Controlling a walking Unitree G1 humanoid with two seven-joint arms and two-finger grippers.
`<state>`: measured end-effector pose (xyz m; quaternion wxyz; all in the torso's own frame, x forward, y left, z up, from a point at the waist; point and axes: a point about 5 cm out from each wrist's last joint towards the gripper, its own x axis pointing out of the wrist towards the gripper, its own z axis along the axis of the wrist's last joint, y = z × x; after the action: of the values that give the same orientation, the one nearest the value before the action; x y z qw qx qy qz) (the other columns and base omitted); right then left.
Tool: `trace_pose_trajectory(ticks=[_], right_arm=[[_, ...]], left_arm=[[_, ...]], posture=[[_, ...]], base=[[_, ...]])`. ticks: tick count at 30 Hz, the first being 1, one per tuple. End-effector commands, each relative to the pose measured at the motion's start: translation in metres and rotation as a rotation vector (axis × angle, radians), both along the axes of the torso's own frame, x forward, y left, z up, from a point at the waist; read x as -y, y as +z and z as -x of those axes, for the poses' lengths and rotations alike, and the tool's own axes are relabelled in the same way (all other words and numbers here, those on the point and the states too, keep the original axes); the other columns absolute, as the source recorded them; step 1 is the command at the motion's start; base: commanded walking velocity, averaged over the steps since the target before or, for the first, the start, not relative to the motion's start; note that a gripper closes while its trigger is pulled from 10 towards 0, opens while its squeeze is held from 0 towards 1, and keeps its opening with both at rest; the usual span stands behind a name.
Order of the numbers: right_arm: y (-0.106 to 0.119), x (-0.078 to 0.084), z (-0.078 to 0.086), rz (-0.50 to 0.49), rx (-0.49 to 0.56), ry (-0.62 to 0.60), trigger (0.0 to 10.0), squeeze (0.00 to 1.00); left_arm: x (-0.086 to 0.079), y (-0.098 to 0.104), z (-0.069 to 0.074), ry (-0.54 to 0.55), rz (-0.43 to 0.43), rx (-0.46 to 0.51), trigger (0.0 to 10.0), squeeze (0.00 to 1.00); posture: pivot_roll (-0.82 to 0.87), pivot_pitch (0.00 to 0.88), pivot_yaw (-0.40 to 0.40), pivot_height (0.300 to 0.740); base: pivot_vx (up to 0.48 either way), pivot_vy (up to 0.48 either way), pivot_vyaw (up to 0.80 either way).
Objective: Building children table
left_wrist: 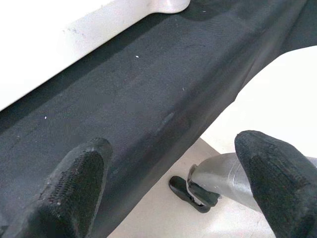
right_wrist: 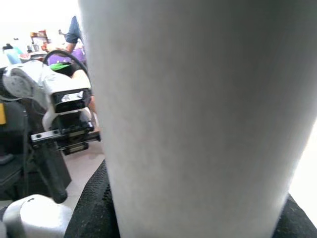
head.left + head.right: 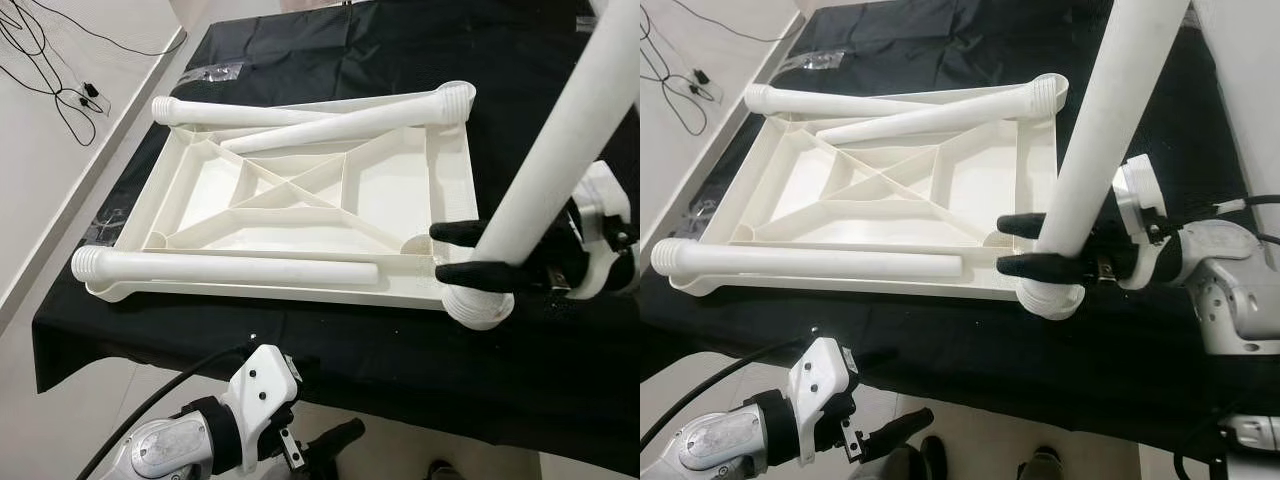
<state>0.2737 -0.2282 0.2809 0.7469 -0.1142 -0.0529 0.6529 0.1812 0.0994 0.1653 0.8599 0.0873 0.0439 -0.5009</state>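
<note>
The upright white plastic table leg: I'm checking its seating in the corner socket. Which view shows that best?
The right eye view: the upright white plastic table leg meets the socket, right tool gripping it. Left eye view similar; right wrist view shows blank tube.

A black cloth [image 3: 420, 360] covers the work surface and hangs over its near edge, with creases across the far portion. A pale floor [image 3: 40, 150] lies to the left of the surface. Thin black cables [image 3: 60, 90] hang loosely against the wall near the far left corner. A strip of clear tape or film [image 3: 212, 72] lies on the cloth at the far left edge. At the bottom of the right eye view, 2 dark shoes [image 3: 1040, 465] stand on the floor below the cloth edge
</note>
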Motion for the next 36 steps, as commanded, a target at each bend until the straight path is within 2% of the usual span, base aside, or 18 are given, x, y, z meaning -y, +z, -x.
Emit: trace_pose_trajectory(ticks=[1, 9, 22, 23, 27, 36], right_arm=[[-0.013, -0.001, -0.001, 0.031, -0.057, 0.008, 10.0, 0.0], [-0.01, 0.007, -0.007, 0.027, -0.037, -0.049, 10.0, 0.0], [-0.011, 0.014, -0.005, 0.045, -0.041, -0.072, 10.0, 0.0], [-0.012, 0.019, -0.006, 0.073, -0.044, -0.091, 10.0, 0.0], [-0.012, 0.022, -0.007, 0.108, -0.04, -0.102, 10.0, 0.0], [-0.019, 0.015, 0.0, 0.23, -0.019, -0.073, 10.0, 0.0]], left_arm=[[-0.004, -0.003, 0.002, 0.015, -0.026, -0.022, 10.0, 0.0], [-0.005, -0.002, 0.001, 0.018, -0.029, -0.015, 10.0, 0.0], [-0.005, -0.003, 0.002, 0.013, -0.038, -0.014, 10.0, 0.0], [-0.005, -0.003, 0.002, 0.013, -0.041, -0.013, 10.0, 0.0], [-0.005, -0.003, 0.002, 0.013, -0.043, -0.012, 10.0, 0.0], [-0.005, -0.003, 0.001, 0.011, -0.045, -0.01, 10.0, 0.0]], posture=[[0.05, 0.354, 0.202, 0.74], [0.05, 0.353, 0.201, 0.74], [0.05, 0.351, 0.201, 0.74], [0.05, 0.351, 0.201, 0.74], [0.05, 0.35, 0.202, 0.74], [0.05, 0.346, 0.204, 0.74]], base=[[0.0, 0.0, 0.0], [0.0, 0.0, 0.0], [0.0, 0.0, 0.0], [0.0, 0.0, 0.0], [0.0, 0.0, 0.0], [0.0, 0.0, 0.0]])
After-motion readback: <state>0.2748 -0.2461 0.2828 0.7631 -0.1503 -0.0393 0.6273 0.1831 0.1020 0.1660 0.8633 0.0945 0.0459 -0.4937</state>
